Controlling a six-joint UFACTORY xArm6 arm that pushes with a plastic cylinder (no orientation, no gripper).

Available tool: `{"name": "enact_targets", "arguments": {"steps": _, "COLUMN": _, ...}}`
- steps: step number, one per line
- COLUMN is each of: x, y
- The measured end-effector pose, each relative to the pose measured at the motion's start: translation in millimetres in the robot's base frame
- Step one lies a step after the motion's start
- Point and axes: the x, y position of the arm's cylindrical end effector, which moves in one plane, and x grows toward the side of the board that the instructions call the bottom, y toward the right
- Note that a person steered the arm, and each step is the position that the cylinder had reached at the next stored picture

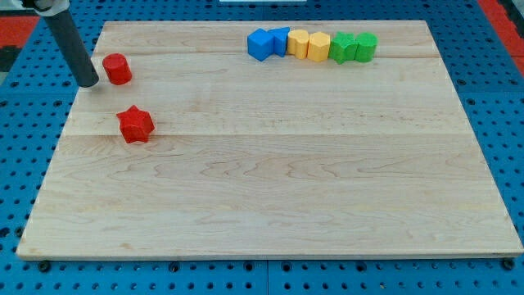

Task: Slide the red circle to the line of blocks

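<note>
Tip just left of red circle

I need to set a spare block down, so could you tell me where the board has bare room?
Free: everything below the red star and rightward, and between the red circle and the blue blocks. Crowded: that top row; my tip beside the circle.

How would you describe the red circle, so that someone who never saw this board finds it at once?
Look at the wooden board, near its top left corner in the view. Two red blocks sit there; the red circle is the upper one, just right of my tip. It is a round, smooth cylinder, while the red star below it has points.
</note>
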Motion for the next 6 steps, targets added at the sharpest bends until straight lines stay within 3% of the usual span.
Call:
{"name": "enact_targets", "arguments": {"steps": 2, "x": -38, "y": 46}}
{"name": "enact_targets", "arguments": {"steps": 4, "x": -39, "y": 49}}
{"name": "enact_targets", "arguments": {"steps": 5, "x": -54, "y": 96}}
{"name": "enact_targets", "arguments": {"steps": 6, "x": -54, "y": 96}}
